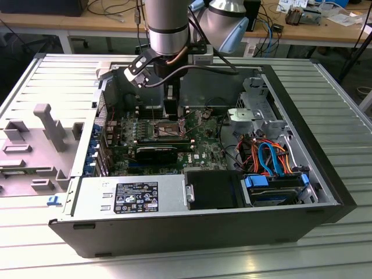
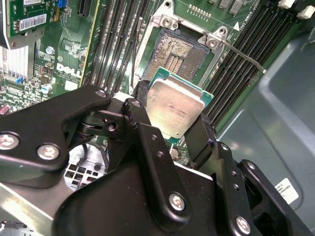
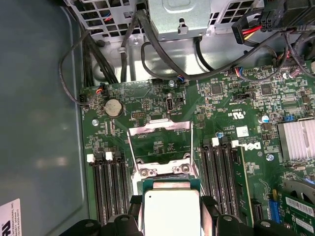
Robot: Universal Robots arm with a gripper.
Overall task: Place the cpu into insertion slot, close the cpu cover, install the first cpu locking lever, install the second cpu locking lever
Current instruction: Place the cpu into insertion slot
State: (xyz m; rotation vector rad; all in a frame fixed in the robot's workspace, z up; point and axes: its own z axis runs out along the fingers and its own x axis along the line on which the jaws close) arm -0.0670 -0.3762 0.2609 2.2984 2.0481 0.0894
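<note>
Handling: cpu (image 2: 174, 105) light, stiff, thin, underside likely fragile, so you grip edges only | gripper (image 2: 173, 109) clamped on two opposite edges | cpu just above insertion slot (image 2: 179, 56), mid-case, far side, unseated | cpu cover (image 3: 158, 126) open | drive cage (image 1: 256, 116) at exterior view's right

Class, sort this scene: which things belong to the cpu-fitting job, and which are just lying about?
Job: silvery-grey square cpu, gripped by the black gripper; gold-brown square insertion slot; open grey metal cpu cover; thin metal locking lever.
Lying about: round silver coin battery; ribbed silver heatsink; blue and orange cables.
</note>
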